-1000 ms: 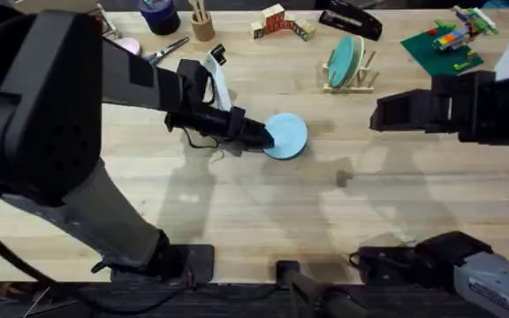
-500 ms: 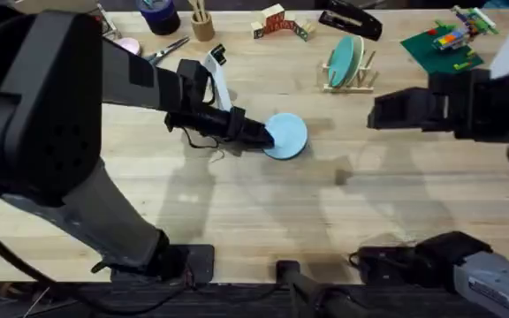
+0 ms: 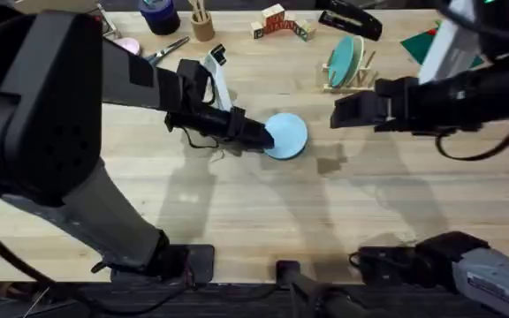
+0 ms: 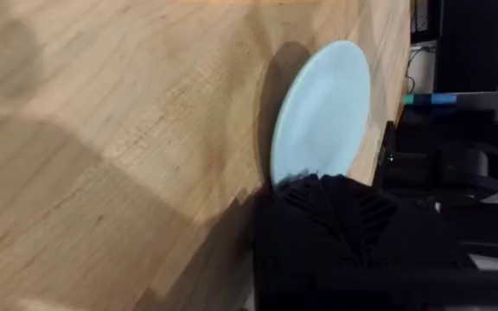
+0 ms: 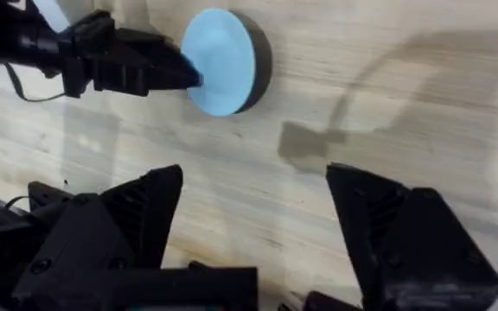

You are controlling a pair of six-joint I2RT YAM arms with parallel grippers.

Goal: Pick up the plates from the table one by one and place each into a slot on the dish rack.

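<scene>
Left gripper [image 3: 266, 137] pinches the sky-blue plate [image 3: 288, 135] at its near rim, right gripper [image 3: 341, 113] hovers wide open and empty, so lift slow, keep it level toward the dish rack [image 3: 350, 78].

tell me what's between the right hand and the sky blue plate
Bare wooden table in the overhead view, with shadow; the open right hand hangs apart from the sky blue plate, which the left hand grips.

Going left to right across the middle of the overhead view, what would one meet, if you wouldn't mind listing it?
Left gripper at the sky-blue plate's edge → sky-blue plate → right gripper, open, above the table. Behind them: dish rack holding the teal plate.
</scene>
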